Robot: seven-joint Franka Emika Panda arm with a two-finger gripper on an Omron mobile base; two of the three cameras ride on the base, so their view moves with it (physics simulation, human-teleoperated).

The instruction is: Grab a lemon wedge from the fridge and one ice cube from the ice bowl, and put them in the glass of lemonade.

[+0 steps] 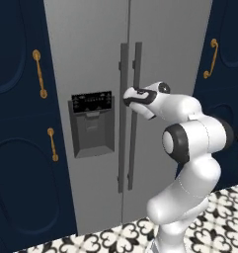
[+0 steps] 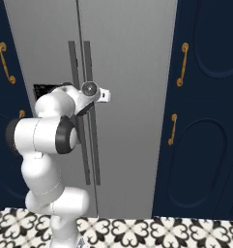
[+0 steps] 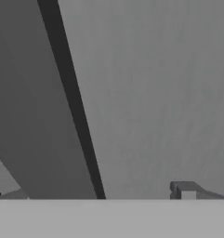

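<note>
Two tall grey metal doors make up the fridge (image 1: 96, 59), which stands closed in the middle of both base views. Its surface is smooth, matte and evenly grey, with a thin dark seam running top to bottom where the doors meet. Just either side of that seam hang two long vertical dark-grey handles (image 1: 124, 118), close together and parallel. The left door carries a dispenser recess (image 1: 92, 129), a darker grey hollow topped by a black control panel with faint markings.

In the hand view the fridge shows very close: a flat grey door face crossed by a dark slanting line, with a darker grey band beside it.

The end effector (image 1: 126, 97) is raised to about the height of the dispenser panel and sits right at the handles, just in front of them; whether it touches a handle cannot be told. Its fingers stand fully spread, with a door handle between them. The white arm (image 1: 189, 148) bends up from the lower part of the base views towards the doors.

Navy cabinets (image 1: 17, 123) with oval panels flank the fridge on both sides, each bearing curved gold handles (image 1: 40, 73). Below, the floor (image 1: 120, 237) is tiled in a black and white floral pattern.
</note>
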